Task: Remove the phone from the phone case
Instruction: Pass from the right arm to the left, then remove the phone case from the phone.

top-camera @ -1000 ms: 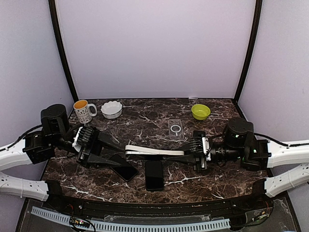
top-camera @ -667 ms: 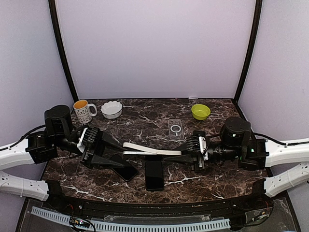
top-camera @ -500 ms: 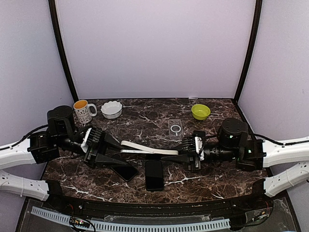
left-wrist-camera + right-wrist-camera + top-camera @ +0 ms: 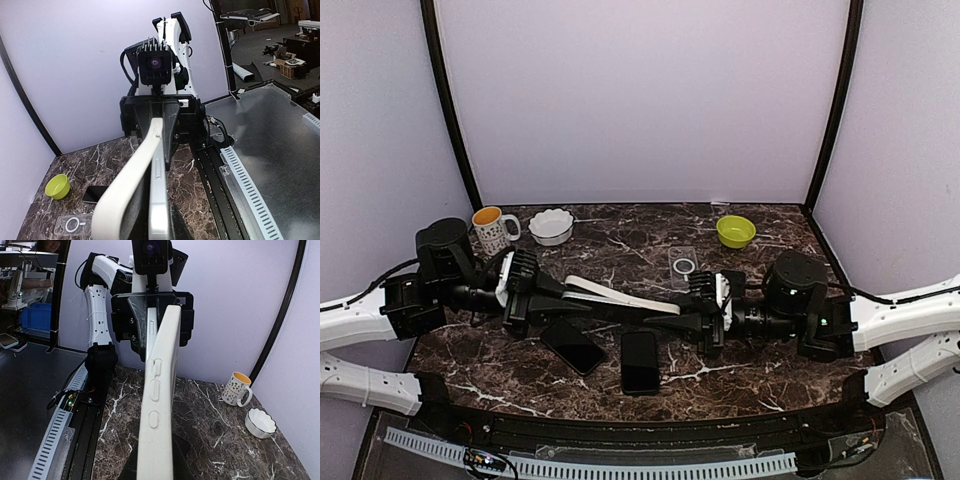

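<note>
1. The phone case point(image 4: 620, 296) is a white, smooth shell with three raised buttons along its side edge. The phone point(image 4: 159, 200) inside shows only as a thin silver edge with a side button of its own. At the left end the case bows away from that silver edge, leaving a dark gap. Toward the right end the two lie flush.
2. The cased phone hangs above the marble table point(image 4: 620, 240), midway between the arms. It is just behind a black handset point(image 4: 573, 347) and a second black handset point(image 4: 640, 361) lying flat.
3. Its long axis runs left to right, gripper to gripper, and it stands on edge. The left end sits a little farther back than the right, so it slants across the table.
4. The left gripper point(image 4: 560, 297) has its jaws closed on the left end of the phone. I cannot tell whether the case lip is pinched there as well. The right gripper point(image 4: 685, 316) is clamped tight on the right end of the phone case.
5. A second ago the left jaws stood partly open; they have now closed.
6. The right gripper has moved leftward, and the left gripper has moved rightward and back. The white strip, then nearly level, now slants.
7. The first handset, then partly under the left gripper, now lies in clear view.
8. The clear case point(image 4: 684, 266), green bowl point(image 4: 736, 231), mug point(image 4: 492, 231) and white bowl point(image 4: 551, 226) have not moved.
</note>
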